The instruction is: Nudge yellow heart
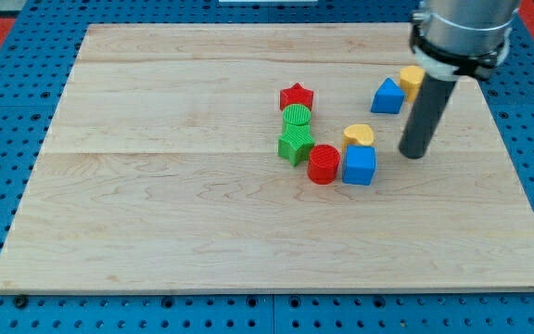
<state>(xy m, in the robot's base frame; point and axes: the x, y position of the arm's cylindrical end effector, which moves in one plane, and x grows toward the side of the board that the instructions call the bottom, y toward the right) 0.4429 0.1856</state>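
Note:
The yellow heart (360, 134) lies right of the board's middle, touching the top of a blue cube (359, 165). My tip (413, 154) is on the board a short way to the heart's right, apart from it, at about the heart's height in the view. The dark rod rises from the tip toward the view's top right.
A red cylinder (323, 164) sits left of the blue cube. A green star-like block (295, 145), a green cylinder (297, 116) and a red star (297, 96) stack up the view. A blue block (387, 96) and a yellow block (411, 79) lie near the rod.

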